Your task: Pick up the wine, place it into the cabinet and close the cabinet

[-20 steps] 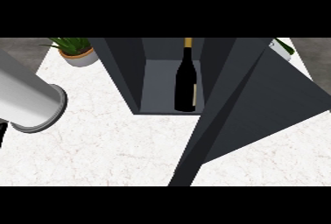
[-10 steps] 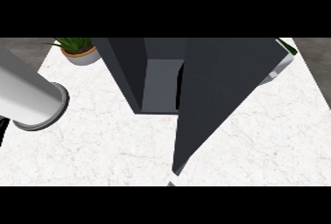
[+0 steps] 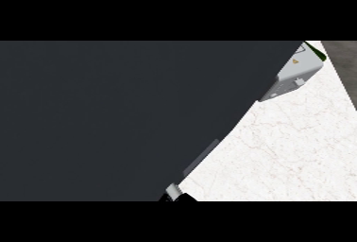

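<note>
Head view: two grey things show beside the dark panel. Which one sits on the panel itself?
The slim grey bar on the dark panel's lower right edge. The other, a pale grey box, shows at top right.

The cabinet (image 3: 118,118) fills the view from twelve round to seven o'clock. The tabletop (image 3: 279,156) shows only toward four o'clock, to the cabinet's right. A box-like appliance (image 3: 291,75) stands on the tabletop at two o'clock, partly behind the cabinet's edge.
</note>
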